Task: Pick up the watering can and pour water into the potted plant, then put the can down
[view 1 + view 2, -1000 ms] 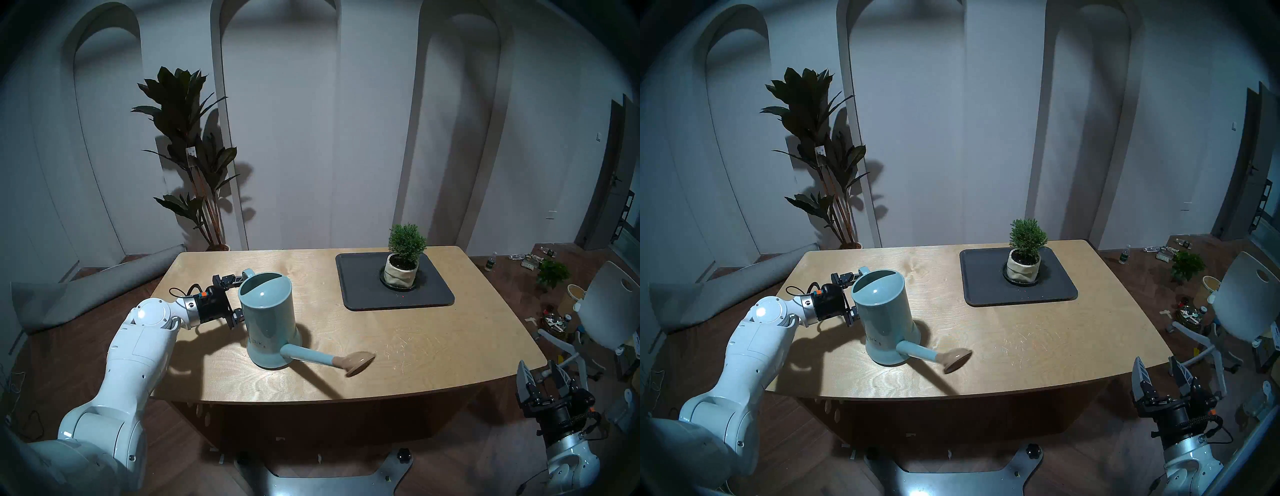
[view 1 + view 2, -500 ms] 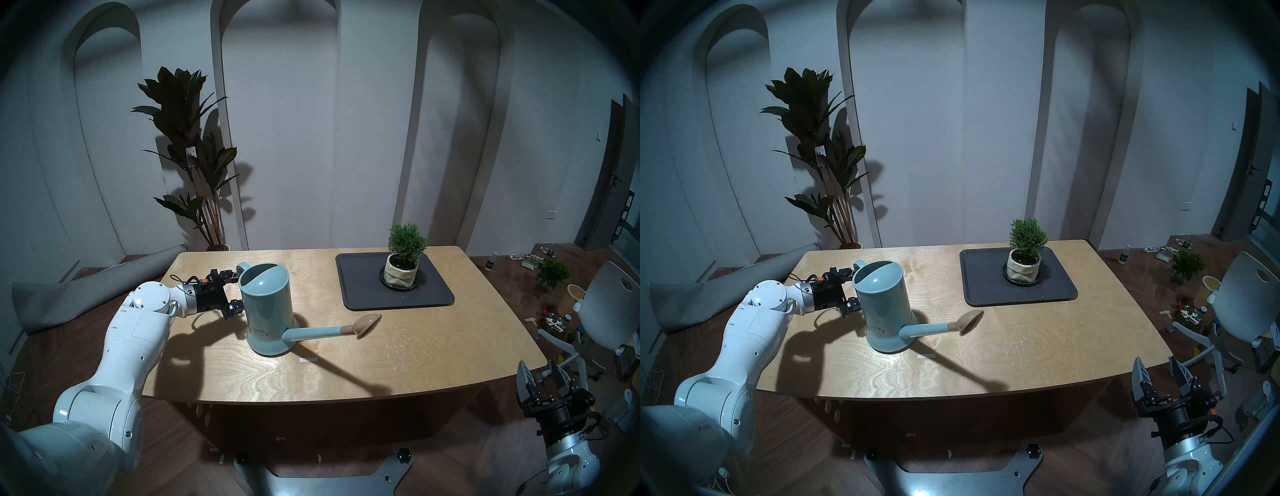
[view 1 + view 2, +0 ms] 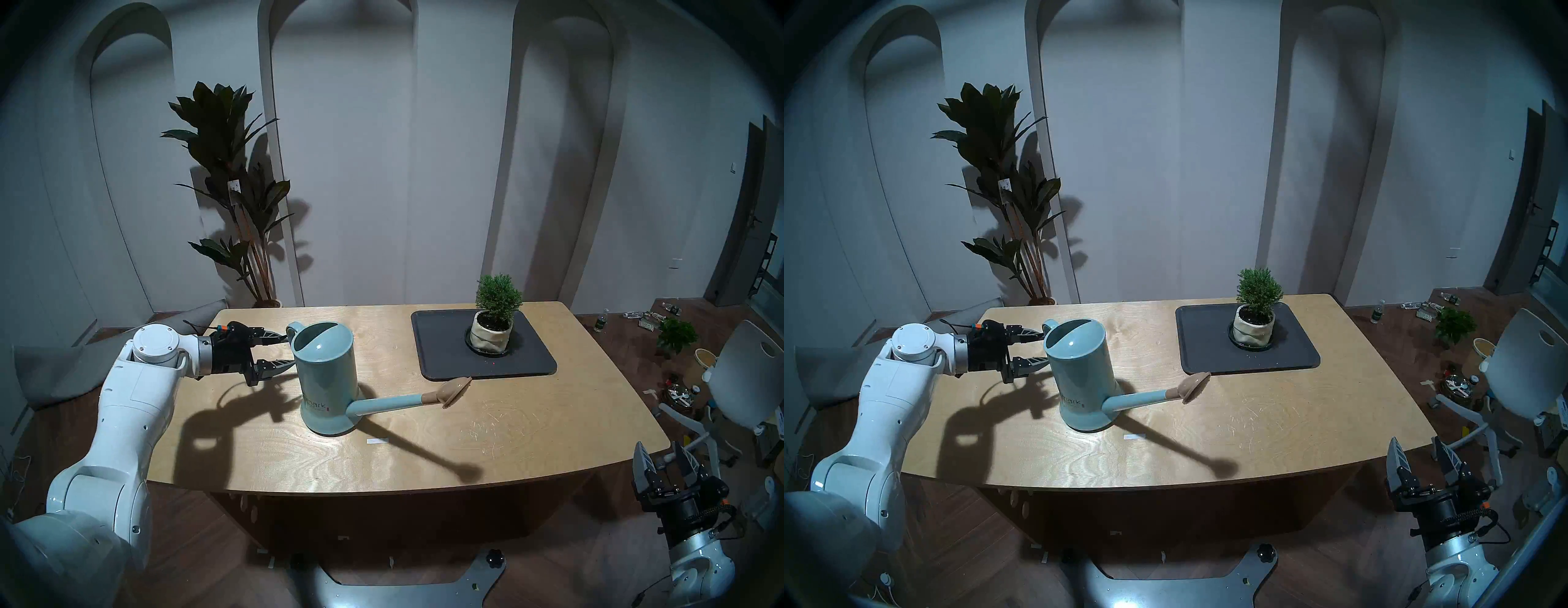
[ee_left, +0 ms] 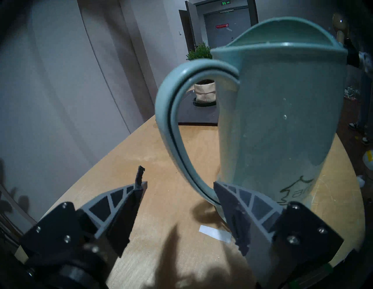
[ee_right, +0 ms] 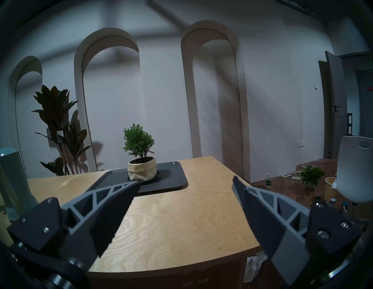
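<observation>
Two head views show the left gripper point(image 3: 285, 349) spread beside the watering can's point(image 3: 326, 378) far-left handle, backing away after letting go, potted plant point(image 3: 492, 318) far right; left wrist: nothing pinched; right wrist: right gripper point(image 5: 185, 185) spread, idle.

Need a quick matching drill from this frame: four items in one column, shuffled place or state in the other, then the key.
Items:
1. watering can
2. potted plant
3. left gripper
4. right gripper

Places or states:
A. on the dark tray
B. open, off the table's near right corner
C. upright on bare wood, spout toward the tray
D. open, by the can's handle

Pairs: 1-C, 2-A, 3-D, 4-B
</observation>
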